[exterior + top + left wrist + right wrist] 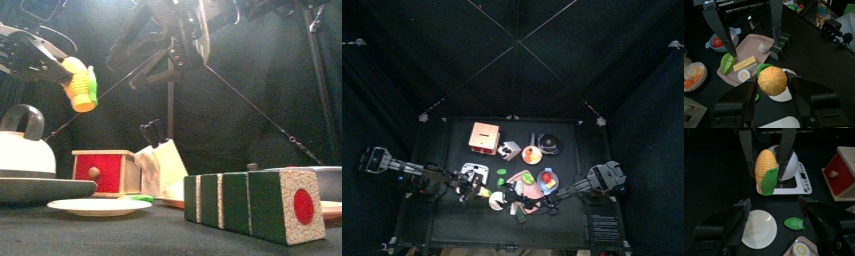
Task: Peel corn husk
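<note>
Left gripper [773, 100] clamps the corn husk [766, 170]; right gripper [774, 210] faces it, apart.

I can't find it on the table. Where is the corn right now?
The corn is up in the air at the front view's left, held by the left gripper above the white kettle. One green husk leaf clings to it.

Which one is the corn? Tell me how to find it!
Look above the black table, up on the left side. There the left gripper holds the corn in the air over the white kettle. It is the only bumpy yellow cob, with one green leaf left.
</note>
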Robot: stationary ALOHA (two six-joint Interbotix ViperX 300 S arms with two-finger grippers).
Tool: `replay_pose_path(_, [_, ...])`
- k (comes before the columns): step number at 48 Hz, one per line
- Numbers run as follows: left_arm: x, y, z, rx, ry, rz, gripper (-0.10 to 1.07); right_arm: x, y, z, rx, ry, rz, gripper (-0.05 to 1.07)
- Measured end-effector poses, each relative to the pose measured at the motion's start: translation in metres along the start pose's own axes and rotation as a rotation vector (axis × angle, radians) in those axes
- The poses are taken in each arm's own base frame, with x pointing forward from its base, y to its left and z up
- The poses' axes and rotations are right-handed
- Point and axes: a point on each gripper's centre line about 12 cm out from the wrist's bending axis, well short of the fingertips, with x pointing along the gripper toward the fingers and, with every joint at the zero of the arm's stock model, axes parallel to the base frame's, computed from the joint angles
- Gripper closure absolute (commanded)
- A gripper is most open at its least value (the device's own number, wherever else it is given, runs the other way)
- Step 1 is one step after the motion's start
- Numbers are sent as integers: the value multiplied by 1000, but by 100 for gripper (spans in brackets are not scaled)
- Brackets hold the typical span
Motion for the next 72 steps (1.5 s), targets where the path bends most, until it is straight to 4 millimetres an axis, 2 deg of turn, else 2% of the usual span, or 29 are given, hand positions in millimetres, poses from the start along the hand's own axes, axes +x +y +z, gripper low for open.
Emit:
replay_pose_path(21, [12,-3,4,22,-16,-41,37,22,-6,-1,26,27,61,-1])
replay_pose_path(48, [17,-3,3,19,-3,-48,37,23,-4,0,31,31,81,1])
replay_pose_path(53, [17,-3,2,21,3,-46,37,24,-4,-1,34,33,82,6])
replay_pose_path(65, [17,-4,2,21,8,-47,37,24,-6,-1,44,37,81,28])
replay_pose_path(72, [17,-3,1,17,10,-46,37,26,-8,-4,62,46,75,34])
